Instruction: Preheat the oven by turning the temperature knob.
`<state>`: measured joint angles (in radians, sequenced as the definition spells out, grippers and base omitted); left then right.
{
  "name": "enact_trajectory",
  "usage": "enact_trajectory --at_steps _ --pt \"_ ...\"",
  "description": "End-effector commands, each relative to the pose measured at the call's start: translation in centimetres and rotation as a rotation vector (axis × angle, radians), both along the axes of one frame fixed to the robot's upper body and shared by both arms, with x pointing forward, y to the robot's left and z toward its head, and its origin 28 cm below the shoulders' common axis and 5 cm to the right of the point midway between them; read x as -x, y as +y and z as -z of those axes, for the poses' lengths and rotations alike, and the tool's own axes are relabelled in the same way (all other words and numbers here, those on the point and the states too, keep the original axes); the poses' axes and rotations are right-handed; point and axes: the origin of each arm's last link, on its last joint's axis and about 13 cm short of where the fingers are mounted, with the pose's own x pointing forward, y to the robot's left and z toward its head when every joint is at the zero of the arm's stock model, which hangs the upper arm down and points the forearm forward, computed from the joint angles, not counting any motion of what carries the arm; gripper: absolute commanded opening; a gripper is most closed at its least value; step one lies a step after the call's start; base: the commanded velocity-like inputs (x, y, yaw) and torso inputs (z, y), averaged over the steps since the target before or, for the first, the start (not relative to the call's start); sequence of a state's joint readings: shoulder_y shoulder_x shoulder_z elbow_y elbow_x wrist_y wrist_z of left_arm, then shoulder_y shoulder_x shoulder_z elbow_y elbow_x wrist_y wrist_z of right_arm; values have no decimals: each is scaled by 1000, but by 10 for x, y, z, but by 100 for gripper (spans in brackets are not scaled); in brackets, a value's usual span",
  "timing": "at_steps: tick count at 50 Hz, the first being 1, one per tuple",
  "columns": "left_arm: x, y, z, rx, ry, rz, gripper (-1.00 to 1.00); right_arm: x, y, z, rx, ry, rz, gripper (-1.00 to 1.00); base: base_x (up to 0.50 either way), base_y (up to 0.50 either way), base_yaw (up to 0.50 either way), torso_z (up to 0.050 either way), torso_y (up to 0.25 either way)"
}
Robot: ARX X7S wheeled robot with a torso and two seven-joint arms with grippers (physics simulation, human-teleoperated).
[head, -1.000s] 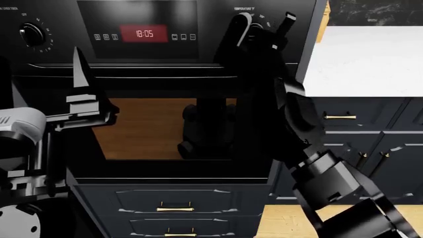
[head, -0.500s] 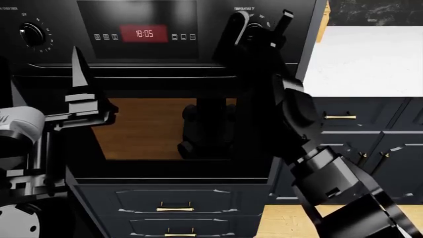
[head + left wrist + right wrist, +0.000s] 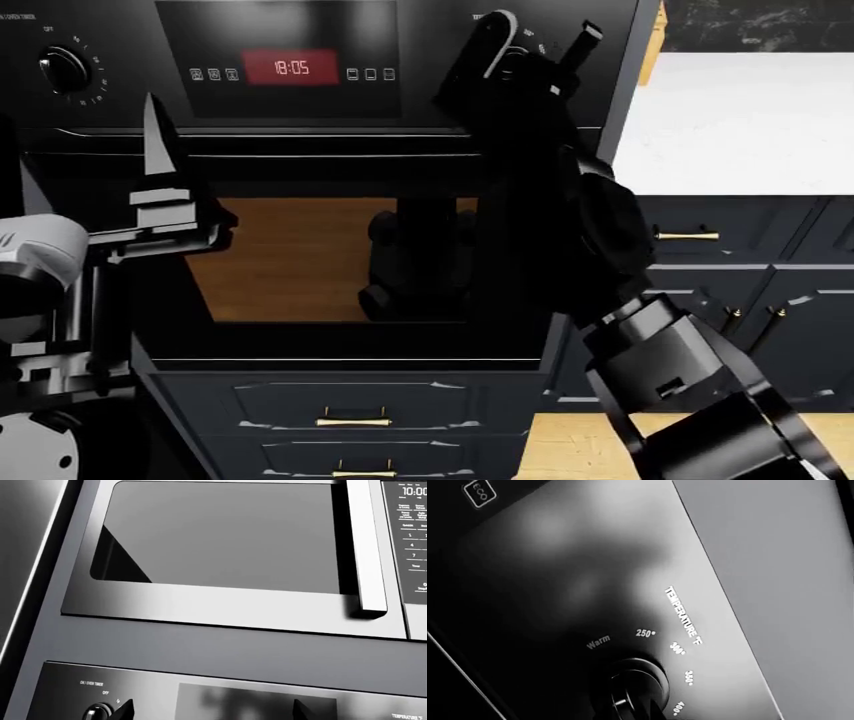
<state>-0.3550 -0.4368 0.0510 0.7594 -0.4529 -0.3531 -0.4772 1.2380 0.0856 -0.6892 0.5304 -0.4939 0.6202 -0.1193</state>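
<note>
The oven (image 3: 334, 150) fills the upper middle of the head view, glossy black, with a red clock (image 3: 291, 68) reading 18:05 in its control panel. Its temperature knob (image 3: 637, 687) sits at the panel's right end; the right wrist view shows it close up, ringed by the marks Warm, 250, 300, 350 and 400 under the word TEMPERATURE. In the head view that knob is almost wholly hidden behind the right gripper (image 3: 534, 45), whose two dark fingers stand spread to either side of it, one finger (image 3: 481, 55) left and one up to the right; whether they touch the knob cannot be told, and nothing is seen held. The right arm (image 3: 627, 330) rises from the lower right and covers the oven's right edge. At the panel's left end is the timer knob (image 3: 63, 67), also seen low in the left wrist view beside an OFF mark. Below the panel runs the bar handle (image 3: 307, 155), then the dark window (image 3: 334, 260), which mirrors a wooden floor and the robot. The left gripper (image 3: 167, 190) hangs in front of the oven's left side, one pointed finger upright; how far it is parted cannot be told. Above the oven the left wrist view shows a microwave (image 3: 220, 545) with a vertical handle and keypad. Under the oven are navy drawers (image 3: 354, 420) with gold pulls; to the right a white counter (image 3: 734, 120) over more cabinets.
</note>
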Motion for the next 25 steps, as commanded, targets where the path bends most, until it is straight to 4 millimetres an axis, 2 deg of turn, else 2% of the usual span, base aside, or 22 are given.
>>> enact_trajectory --at_steps 1,25 --pt "0 0 0 0 0 0 100 1 3 -8 -48 -44 -1 -100 0 0 0 0 0" --pt "1 1 -1 1 0 -3 100 8 8 -17 -275 -26 -51 -100 -3 0 0 0 3"
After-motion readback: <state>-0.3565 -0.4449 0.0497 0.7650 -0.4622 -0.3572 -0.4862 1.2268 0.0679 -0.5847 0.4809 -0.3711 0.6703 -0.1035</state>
